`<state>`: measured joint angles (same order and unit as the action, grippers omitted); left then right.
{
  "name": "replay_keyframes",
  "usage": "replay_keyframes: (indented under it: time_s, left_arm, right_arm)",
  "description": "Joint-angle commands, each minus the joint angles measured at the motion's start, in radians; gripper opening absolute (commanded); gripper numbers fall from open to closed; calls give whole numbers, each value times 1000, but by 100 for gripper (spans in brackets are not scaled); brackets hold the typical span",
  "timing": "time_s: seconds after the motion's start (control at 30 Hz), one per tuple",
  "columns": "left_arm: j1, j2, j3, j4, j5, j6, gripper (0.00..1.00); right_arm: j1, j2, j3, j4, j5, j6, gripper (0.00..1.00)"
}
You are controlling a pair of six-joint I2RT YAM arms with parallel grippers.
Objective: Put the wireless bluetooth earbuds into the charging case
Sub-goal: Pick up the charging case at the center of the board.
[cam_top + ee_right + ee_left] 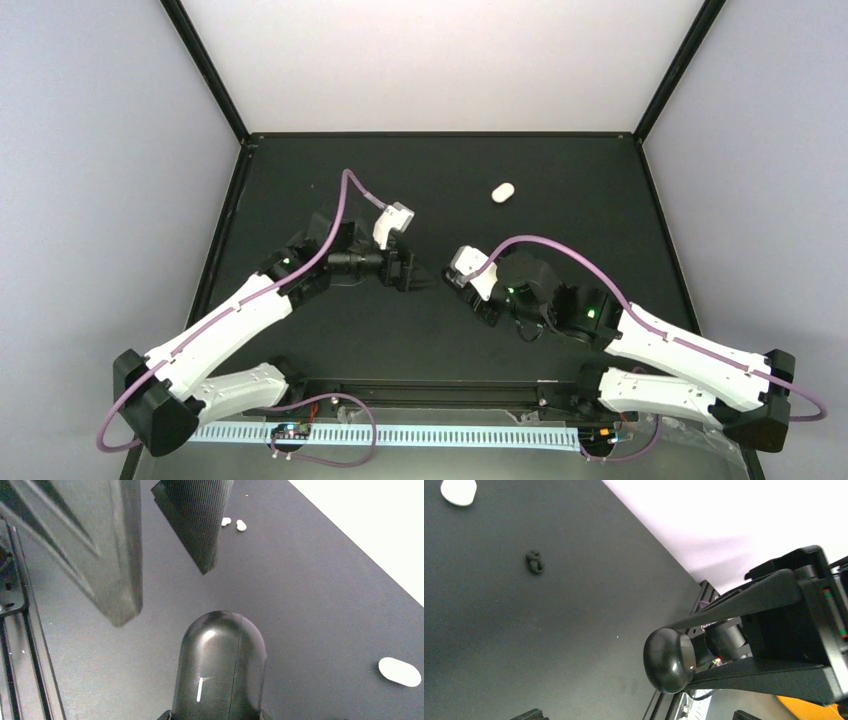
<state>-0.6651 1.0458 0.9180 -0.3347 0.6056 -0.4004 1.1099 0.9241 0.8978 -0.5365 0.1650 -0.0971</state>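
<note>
Charging case (pixel 220 665) clamped in my right gripper (pixel 676 657) above the table (pixel 450 170), long axis running straight out from the jaws, rounded end toward my wide-open left gripper (pixel 163 596). Earbuds (pixel 241 525) lie on the table beyond.

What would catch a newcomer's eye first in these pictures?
The glossy black charging case, clamped in the right gripper near the table's middle. Next, a white oval object lying alone toward the far edge, and two tiny white earbuds just past the open left gripper.
</note>
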Motion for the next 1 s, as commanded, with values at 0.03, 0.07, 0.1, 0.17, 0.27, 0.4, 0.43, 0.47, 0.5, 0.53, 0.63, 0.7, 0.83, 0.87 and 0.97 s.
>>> replay_keyframes:
  time_s: [0.03,0.07,0.1,0.17,0.27,0.4,0.43,0.47,0.5,0.53,0.63,0.7,0.83,0.87,0.97]
  left_arm:
    - [-40,63,49,16,-22,-45,98]
    - [-47,72,56,19,-22,-48,97]
    - [-56,83,61,23,-22,-49,97]
    - [-66,100,74,24,-21,-51,96]
    - [-79,119,85,29,-22,-53,94]
    - [-83,135,88,45,-12,-61,88]
    - [-86,141,89,50,-10,-62,84]
    - [-86,145,89,54,-8,-63,82]
    - [-85,150,89,57,-9,-66,79]
    - [-85,155,90,58,-11,-67,76]
    - [-86,175,98,63,-9,-76,68]
    - [-85,187,104,66,2,-82,66]
    - [-86,199,110,78,19,-91,62]
    - [-85,198,110,80,21,-92,62]
    - [-87,201,110,89,29,-97,62]
  right_arm:
    - [10,6,16,-9,51,-20,35]
    - [10,10,16,-8,53,-22,35]
    - [10,10,15,-7,52,-20,35]
    - [11,10,13,-2,52,-20,35]
    - [11,10,10,4,50,-20,35]
    - [11,11,7,9,45,-19,35]
    - [11,12,9,9,44,-20,35]
    - [10,13,9,10,46,-21,35]
    - [11,12,9,10,48,-21,35]
    - [11,12,11,12,46,-21,35]
    - [12,11,13,13,42,-21,35]
    - [11,10,15,12,43,-22,35]
    - [11,10,15,13,43,-21,35]
    - [11,9,14,14,40,-20,35]
    - [11,10,13,20,40,-17,35]
